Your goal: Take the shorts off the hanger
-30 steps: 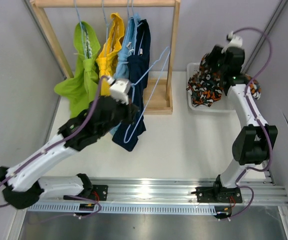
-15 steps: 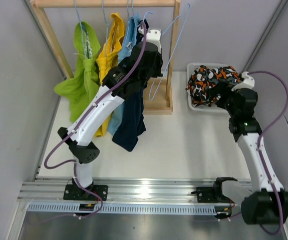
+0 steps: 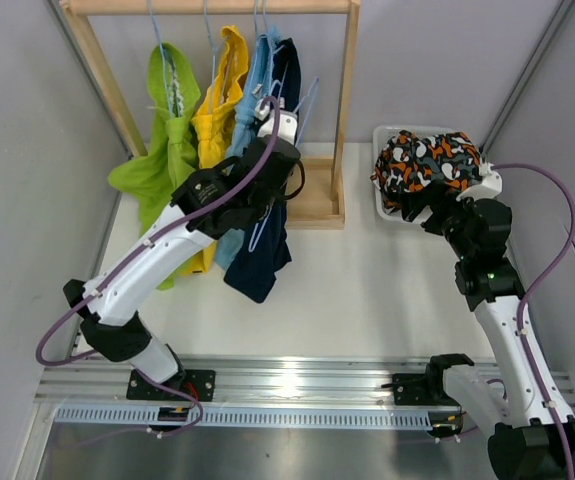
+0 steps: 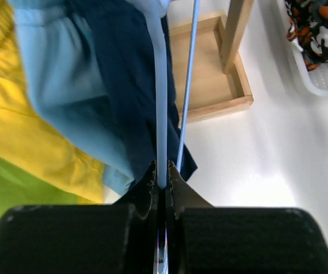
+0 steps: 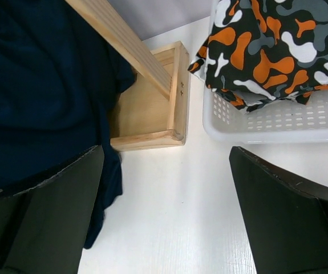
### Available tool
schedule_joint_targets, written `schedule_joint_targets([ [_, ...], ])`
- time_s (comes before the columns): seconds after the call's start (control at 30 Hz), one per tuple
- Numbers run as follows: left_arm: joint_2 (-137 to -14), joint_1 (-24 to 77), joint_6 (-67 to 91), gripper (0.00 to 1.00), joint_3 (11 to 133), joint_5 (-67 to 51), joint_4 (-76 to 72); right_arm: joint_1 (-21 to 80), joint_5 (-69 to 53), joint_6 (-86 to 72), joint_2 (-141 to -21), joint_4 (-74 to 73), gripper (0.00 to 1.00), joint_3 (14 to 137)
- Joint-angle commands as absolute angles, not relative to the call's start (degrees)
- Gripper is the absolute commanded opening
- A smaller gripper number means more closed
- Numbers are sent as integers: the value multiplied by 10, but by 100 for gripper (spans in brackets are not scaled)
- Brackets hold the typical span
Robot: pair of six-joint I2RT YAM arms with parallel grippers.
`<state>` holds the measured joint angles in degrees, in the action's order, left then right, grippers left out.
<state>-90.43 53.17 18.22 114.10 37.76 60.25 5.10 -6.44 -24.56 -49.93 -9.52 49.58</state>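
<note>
Left gripper (image 4: 162, 176) on hanger (image 4: 160, 85); four shorts (image 3: 222, 95) on rack (image 3: 345, 90).

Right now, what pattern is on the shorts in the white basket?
Orange, black, grey and white blotches on the shorts, clearest in the right wrist view.

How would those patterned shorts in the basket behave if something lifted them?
Probably floppy: the patterned shorts lie crumpled and droop over the basket rim. Likely light, being thin fabric. They'd sag and trail rather than hold shape.
</note>
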Motion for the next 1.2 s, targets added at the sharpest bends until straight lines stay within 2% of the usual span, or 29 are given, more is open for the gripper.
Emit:
schedule_joint_targets([
  [0.0, -930, 529, 179, 0, 1223, 428, 615, 58, -65, -256, -496, -89, 100, 499],
  [0.13, -983, 526, 153, 0, 1315, 469, 643, 61, -59, -244, -484, -103, 99, 503],
  [0.33, -1049, 494, 82, 0, 1411, 399, 527, 61, -58, -243, -478, -109, 99, 499],
  [0.5, -1100, 440, 75, 0, 1390, 279, 386, 62, -67, -248, -462, -117, 100, 497],
  [0.8, -1176, 410, 53, 0, 1444, 222, 202, 63, -69, -236, -428, -132, 99, 478],
  [1.17, -1250, 388, 74, 0, 1493, 180, 120, 64, -86, -237, -425, -120, 99, 447],
])
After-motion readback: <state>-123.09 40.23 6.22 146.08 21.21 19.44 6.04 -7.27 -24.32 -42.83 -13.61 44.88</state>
